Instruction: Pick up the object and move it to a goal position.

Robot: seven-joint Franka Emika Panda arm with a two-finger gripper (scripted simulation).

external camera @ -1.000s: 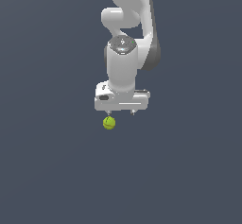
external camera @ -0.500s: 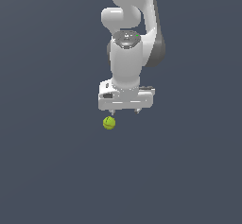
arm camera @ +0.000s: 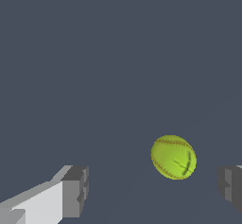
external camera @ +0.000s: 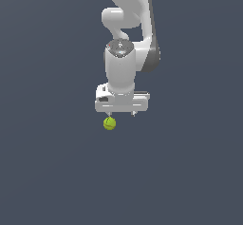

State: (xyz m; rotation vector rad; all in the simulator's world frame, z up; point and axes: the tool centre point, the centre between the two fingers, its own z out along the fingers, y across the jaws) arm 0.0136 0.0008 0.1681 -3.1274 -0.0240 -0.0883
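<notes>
The object, a small yellow-green ball [external camera: 109, 123] with thin reddish seams, rests on the dark grey floor. My white gripper [external camera: 122, 115] hangs well above it, pointing down, and the ball sits under the finger on the exterior view's left. In the wrist view the ball [arm camera: 173, 157] lies in the span between the two grey fingertips [arm camera: 75, 190], much nearer one of them than the other. The gripper [arm camera: 153, 187] is open, with nothing between its fingers and no contact with the ball.
The plain dark grey floor [external camera: 190, 172] spreads all around the ball. The white arm [external camera: 128, 24] rises above the gripper. No other object or marker shows in either view.
The gripper has stayed at about the same height, with a slight sideways shift in between. The ball has stayed where it was.
</notes>
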